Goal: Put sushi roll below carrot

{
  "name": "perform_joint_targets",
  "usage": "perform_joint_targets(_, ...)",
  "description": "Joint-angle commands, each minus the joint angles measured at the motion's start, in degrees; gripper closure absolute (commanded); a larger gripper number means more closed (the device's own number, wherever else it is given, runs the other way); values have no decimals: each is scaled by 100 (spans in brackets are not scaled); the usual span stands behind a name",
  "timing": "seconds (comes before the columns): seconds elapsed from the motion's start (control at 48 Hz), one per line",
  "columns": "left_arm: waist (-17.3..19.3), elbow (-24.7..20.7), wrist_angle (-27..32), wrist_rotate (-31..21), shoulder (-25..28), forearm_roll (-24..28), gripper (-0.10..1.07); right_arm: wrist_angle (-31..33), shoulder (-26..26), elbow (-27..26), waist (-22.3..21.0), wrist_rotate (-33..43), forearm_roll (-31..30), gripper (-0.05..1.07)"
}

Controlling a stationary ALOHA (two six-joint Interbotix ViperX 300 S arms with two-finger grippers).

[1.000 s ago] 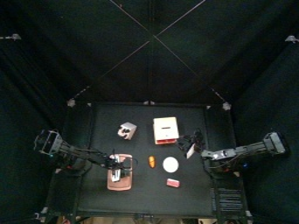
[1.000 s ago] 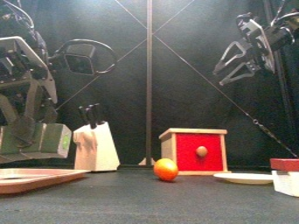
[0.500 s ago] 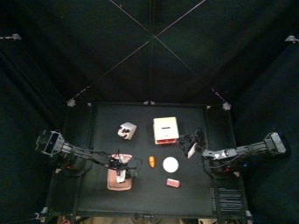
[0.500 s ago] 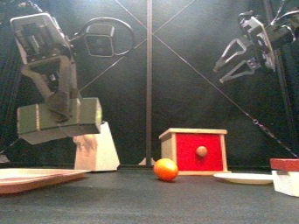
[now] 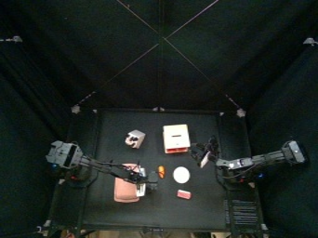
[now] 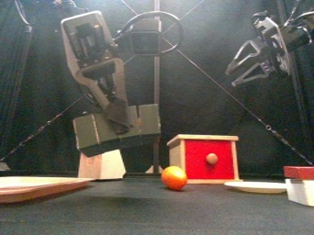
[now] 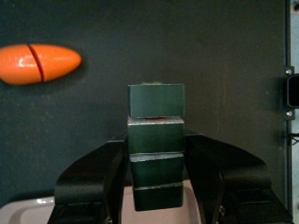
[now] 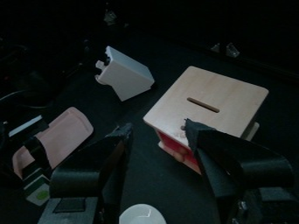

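The sushi roll (image 7: 156, 131), a dark green stack of blocks, sits between the jaws of my left gripper (image 7: 158, 149), which is shut on it. In the front view the sushi roll (image 6: 117, 131) hangs well above the table. The carrot (image 7: 38, 64), small and bright orange, lies on the black table a short way off from the roll. From above, the left gripper (image 5: 140, 177) is just left of the carrot (image 5: 162, 172). My right gripper (image 8: 158, 133) is open and empty, raised at the right (image 6: 254, 57).
A pink tray (image 5: 126, 190) lies at the left front. A white plate (image 5: 183, 175) and a small red block (image 5: 184, 194) lie right of the carrot. Behind stand a red box with a beige top (image 8: 211, 103) and a white rack (image 8: 126, 72).
My left arm has carried the sushi roll to the right, from over the pink tray towards the carrot. The right arm has not moved.
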Motion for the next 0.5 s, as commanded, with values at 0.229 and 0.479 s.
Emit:
perform_joint_targets(0.229,35,-519,-35,9,492,501,21,-9,9,-53,-9,-9,-18,17)
perform_joint_targets(0.479,35,-835,35,-9,729,510,22,0,9,-53,-26,-9,0,17)
